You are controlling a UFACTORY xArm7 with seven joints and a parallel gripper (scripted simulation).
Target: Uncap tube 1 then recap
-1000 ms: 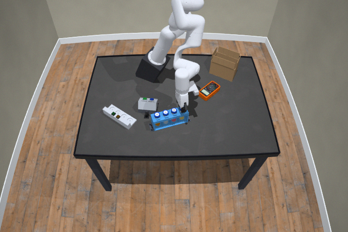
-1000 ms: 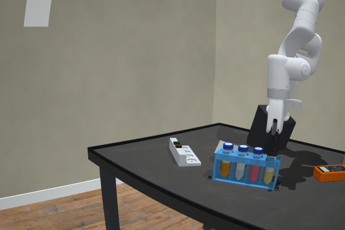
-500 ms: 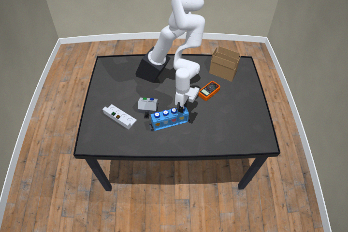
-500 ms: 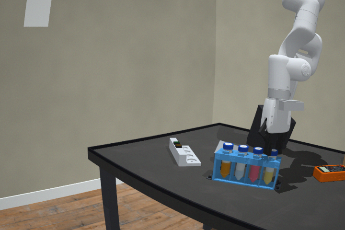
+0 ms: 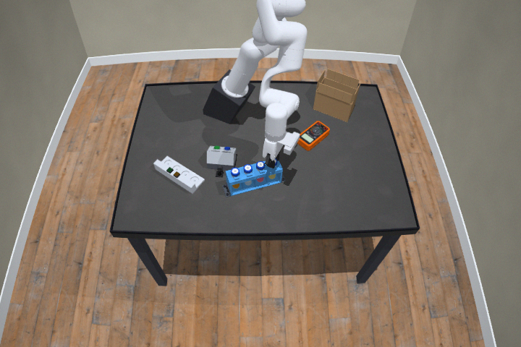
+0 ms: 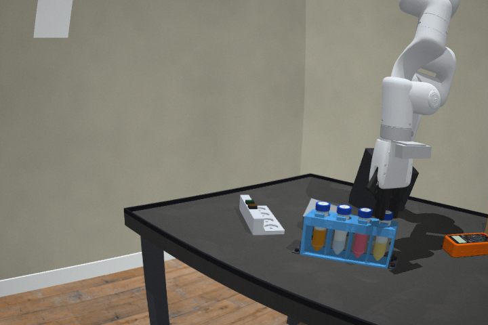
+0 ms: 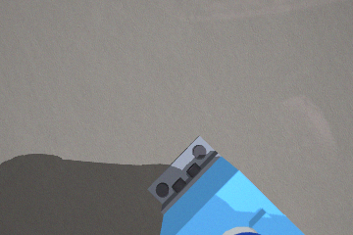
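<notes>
The blue decapping station (image 5: 252, 180) stands mid-table with four capped tubes. My gripper (image 5: 271, 163) points straight down over tube 1, at the rack's right end in the top view, and is shut on the blue cap of tube 1 (image 6: 386, 215), which sits on its yellow tube. The other three caps (image 6: 343, 209) sit on their tubes. The white cap tray (image 5: 178, 173) lies to the left with its nests empty and both lamps dark. The grey key housing (image 5: 221, 155) stands behind the rack with unlit keys. The wrist view shows only a rack corner (image 7: 224, 201).
An orange multimeter (image 5: 313, 134) lies right of the arm. An open cardboard box (image 5: 336, 95) stands at the back right. The arm's black base block (image 5: 227, 100) is at the back middle.
</notes>
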